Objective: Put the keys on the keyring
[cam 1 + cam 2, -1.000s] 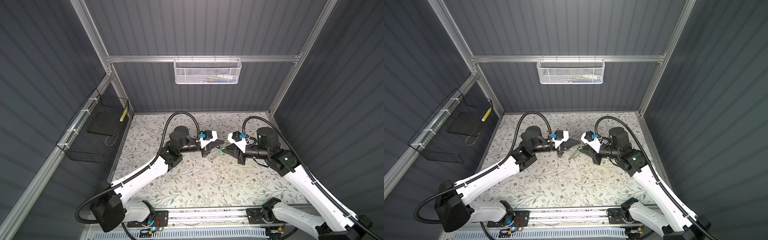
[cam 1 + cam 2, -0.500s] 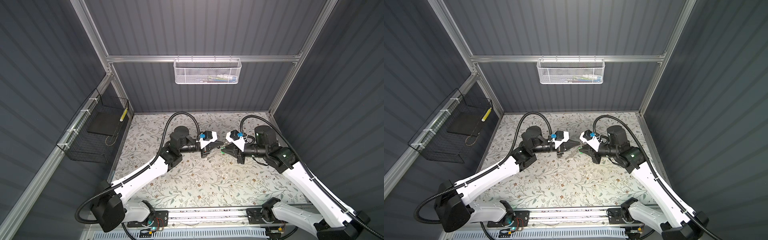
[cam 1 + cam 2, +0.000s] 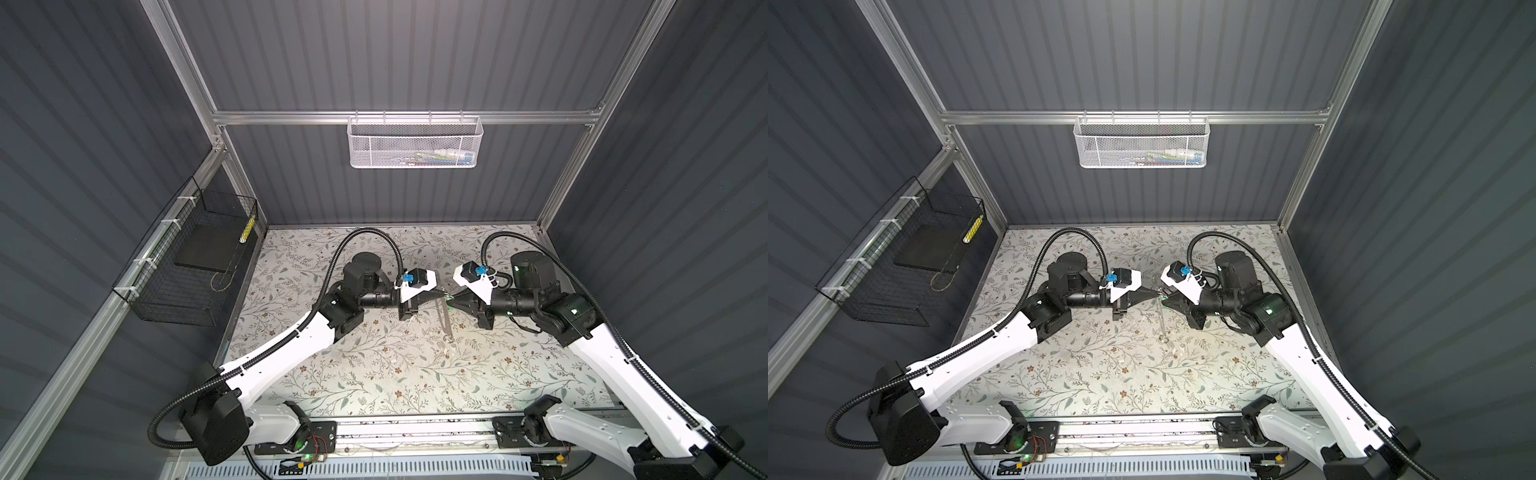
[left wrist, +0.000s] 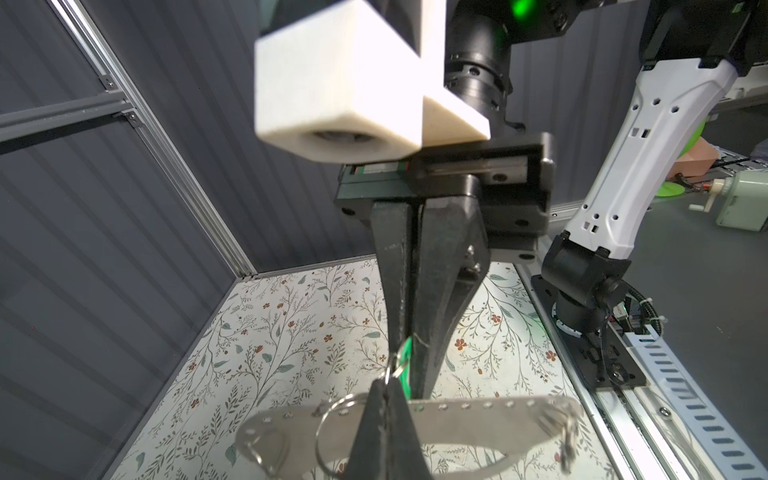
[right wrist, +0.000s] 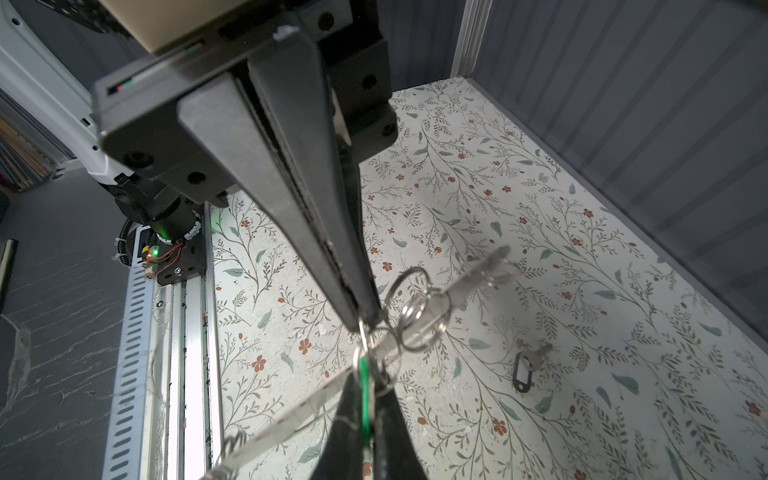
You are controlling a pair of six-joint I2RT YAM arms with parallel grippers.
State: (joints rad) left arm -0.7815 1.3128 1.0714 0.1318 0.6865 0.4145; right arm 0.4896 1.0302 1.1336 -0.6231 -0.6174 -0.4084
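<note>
Enclosure: dark grey ribbed wall panels on aluminium framing; white mesh basket hung on rear rail, black wire basket on left wall, floral-print bench.

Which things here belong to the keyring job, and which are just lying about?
Job: keyring, pinched in the right gripper; left gripper, shut on its ring; metal strip hanging from the rings; key on the table.
Lying about: white basket; black wire basket.
</note>
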